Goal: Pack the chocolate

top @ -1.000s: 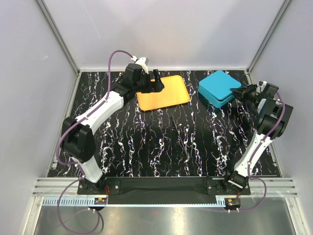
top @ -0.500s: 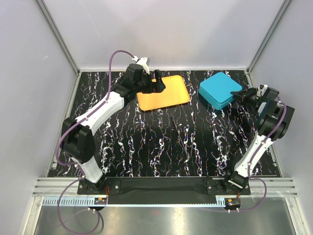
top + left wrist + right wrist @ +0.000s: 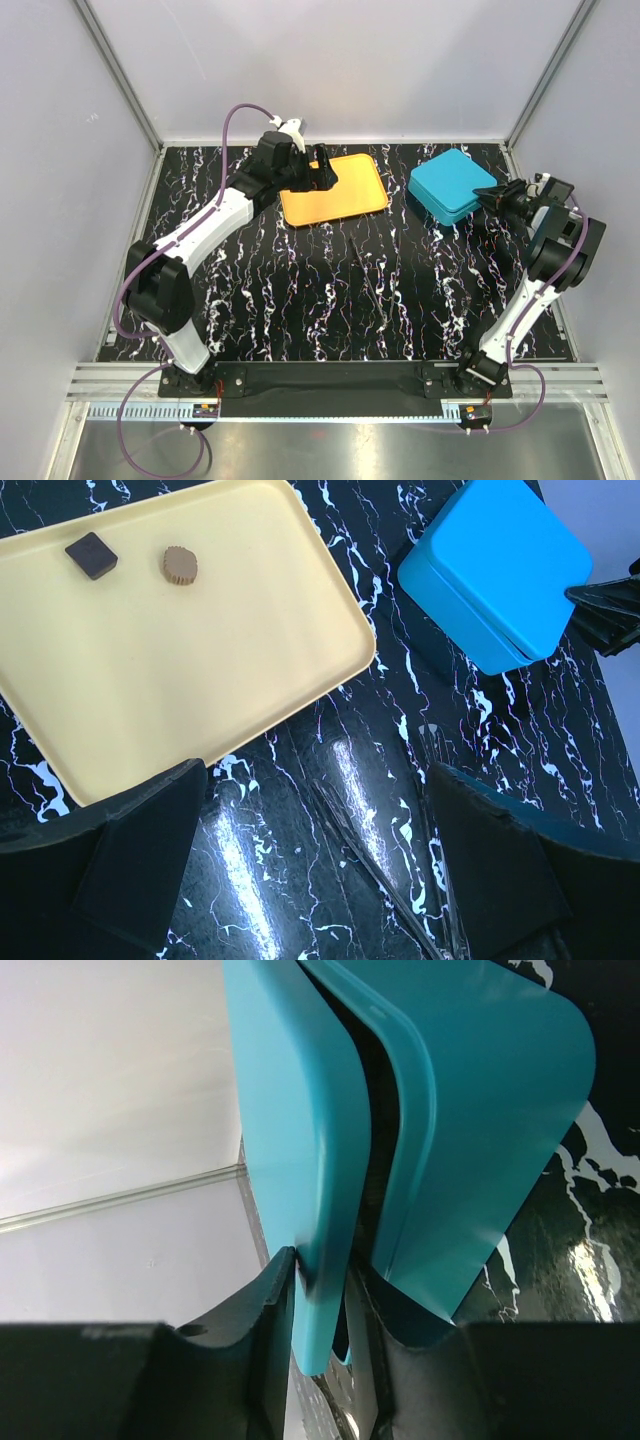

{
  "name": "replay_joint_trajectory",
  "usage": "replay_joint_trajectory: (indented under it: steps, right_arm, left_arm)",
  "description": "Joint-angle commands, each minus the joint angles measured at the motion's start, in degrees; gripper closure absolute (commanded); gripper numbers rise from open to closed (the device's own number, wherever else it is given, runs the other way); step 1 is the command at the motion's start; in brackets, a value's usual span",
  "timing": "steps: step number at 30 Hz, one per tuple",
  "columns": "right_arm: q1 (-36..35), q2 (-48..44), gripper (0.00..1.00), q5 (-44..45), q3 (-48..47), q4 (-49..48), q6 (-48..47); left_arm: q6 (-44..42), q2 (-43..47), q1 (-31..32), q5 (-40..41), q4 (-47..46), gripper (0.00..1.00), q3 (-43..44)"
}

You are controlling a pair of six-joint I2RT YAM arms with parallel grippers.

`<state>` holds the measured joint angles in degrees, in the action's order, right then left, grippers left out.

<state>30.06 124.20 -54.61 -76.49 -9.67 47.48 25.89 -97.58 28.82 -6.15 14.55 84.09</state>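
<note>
A: Black marbled table (image 3: 330, 290). Nearest, the left gripper (image 3: 320, 815), fingers spread and empty, hovers over the orange tray (image 3: 200, 700); two chocolate pieces (image 3: 91, 555) (image 3: 180, 565) lie in one corner.
B: And beyond?
A: The right gripper (image 3: 320, 1282) pinches the lid (image 3: 285, 1110) of the teal box (image 3: 452, 185), a second ago skewed, now nearly squared over the base (image 3: 490, 1080). Closing seems premature.

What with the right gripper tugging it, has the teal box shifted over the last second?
Yes: the teal box has slid slightly right, away from the orange tray.

Orange tray (image 3: 345, 195) lies left of teal box (image 3: 450, 185); both on marbled table (image 3: 350, 290).
</note>
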Motion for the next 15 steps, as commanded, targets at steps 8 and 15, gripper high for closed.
replay_joint_trajectory:
  steps: [8,15]
  right_arm:
    - [1.8,-4.2,0.67,4.0,-0.6,4.8,-4.2]
    - [2.0,-4.7,0.67,5.4,-1.5,8.7,-6.3]
  left_arm:
    - [-0.6,2.9,0.4,1.0,-1.7,0.02,-0.2]
    - [-0.4,2.9,0.6,1.1,-1.8,0.02,-0.2]
